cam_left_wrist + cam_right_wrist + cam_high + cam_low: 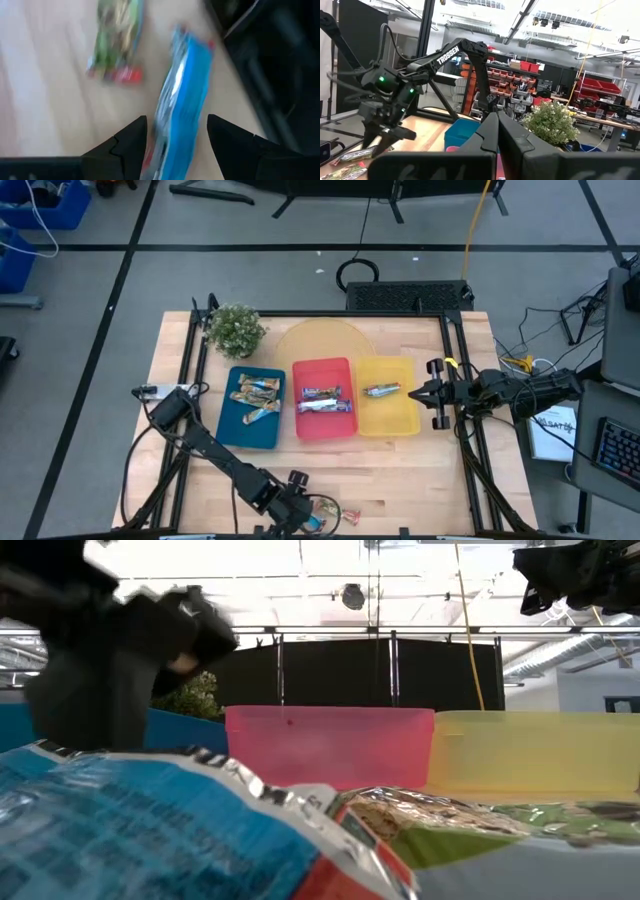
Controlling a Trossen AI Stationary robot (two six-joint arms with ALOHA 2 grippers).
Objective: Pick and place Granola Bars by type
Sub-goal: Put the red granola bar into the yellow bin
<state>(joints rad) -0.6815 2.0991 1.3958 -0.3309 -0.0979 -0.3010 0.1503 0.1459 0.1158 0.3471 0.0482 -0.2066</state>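
Note:
My left gripper (pixel 177 139) is open at the table's near edge (pixel 303 515). Its fingers stand on either side of a blue-wrapped granola bar (pixel 184 95) lying flat on the wood; I see no touch. A green-and-red bar (pixel 114 46) lies beside it, toward the right (pixel 350 514). In the low view both bars fill the foreground, blue (pixel 140 830) and green (pixel 480 830). Several tan-gold bars lie in the blue tray (pixel 250 412), two dark and silver ones in the red tray (pixel 323 370), and one in the yellow tray (pixel 395 418). My right gripper (pixel 434 393) is shut and held above the yellow tray's right edge.
A potted plant (pixel 235 330) stands at the far left corner. A pale round board (pixel 320 340) lies behind the trays. Black frame rails (pixel 455 350) run along the table's sides. Bare wood (pixel 400 480) lies between the trays and the near edge.

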